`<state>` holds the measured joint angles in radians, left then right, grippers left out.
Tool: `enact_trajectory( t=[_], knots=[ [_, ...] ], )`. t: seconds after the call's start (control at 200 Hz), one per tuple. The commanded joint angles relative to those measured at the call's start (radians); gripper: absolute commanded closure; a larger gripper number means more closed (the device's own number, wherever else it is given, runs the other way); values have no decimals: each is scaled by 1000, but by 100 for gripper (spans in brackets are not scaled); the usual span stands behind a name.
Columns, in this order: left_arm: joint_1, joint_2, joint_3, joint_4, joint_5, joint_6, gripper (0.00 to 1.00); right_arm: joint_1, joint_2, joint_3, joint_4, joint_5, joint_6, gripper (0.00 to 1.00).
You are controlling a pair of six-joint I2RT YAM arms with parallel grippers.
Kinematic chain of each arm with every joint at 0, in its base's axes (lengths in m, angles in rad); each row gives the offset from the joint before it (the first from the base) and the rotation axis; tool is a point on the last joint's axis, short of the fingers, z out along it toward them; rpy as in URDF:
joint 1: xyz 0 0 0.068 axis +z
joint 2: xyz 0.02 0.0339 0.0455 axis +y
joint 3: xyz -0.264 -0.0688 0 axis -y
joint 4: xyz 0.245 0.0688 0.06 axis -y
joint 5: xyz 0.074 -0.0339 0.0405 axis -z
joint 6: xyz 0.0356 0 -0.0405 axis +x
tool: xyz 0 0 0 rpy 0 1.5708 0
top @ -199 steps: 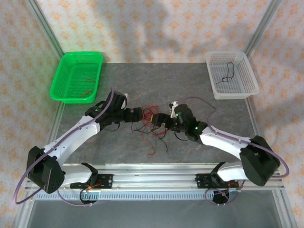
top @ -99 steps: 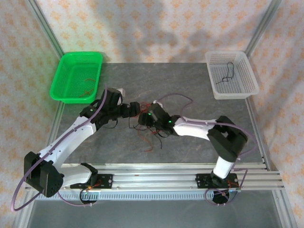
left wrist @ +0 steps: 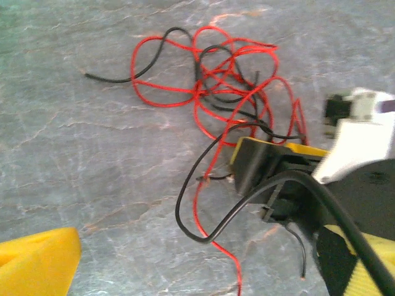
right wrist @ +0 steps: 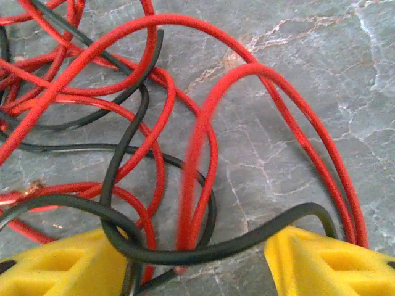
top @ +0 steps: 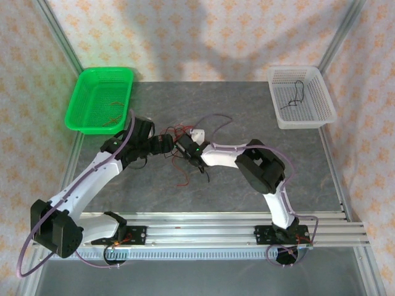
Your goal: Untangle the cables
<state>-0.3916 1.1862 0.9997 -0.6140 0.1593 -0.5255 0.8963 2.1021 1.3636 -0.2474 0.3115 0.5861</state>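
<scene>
Grey marbled worktop (top: pixel 247 111) lies inside a framed enclosure with patterned walls. A green basket (top: pixel 74 102) with a few reddish strands in it stands at the far left corner. A white basket (top: pixel 305 122) with one black strand in it stands at the far right corner.

The cables (left wrist: pixel 217 86), red and black, lie in one knotted heap on the worktop, left of centre. Loose ends trail toward the near edge.

Left tool (top: pixel 163 143): positioned at the left side of the heap, jaws spread wide, nothing between them.

Right tool (right wrist: pixel 197 259): positioned at the right side of the heap, close to the left tool. Its yellow pads (right wrist: pixel 68 265) stand apart. A red loop and a black strand cross the gap between them. The pads are not pressed onto either strand.
</scene>
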Motion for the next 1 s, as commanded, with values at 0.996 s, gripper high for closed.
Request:
enact_trajectory(
  t=[0.996],
  knots=[
    [-2,-58,163,-22,-65,24,1,-438,-390,-579,59,-72,-78,42]
  ],
)
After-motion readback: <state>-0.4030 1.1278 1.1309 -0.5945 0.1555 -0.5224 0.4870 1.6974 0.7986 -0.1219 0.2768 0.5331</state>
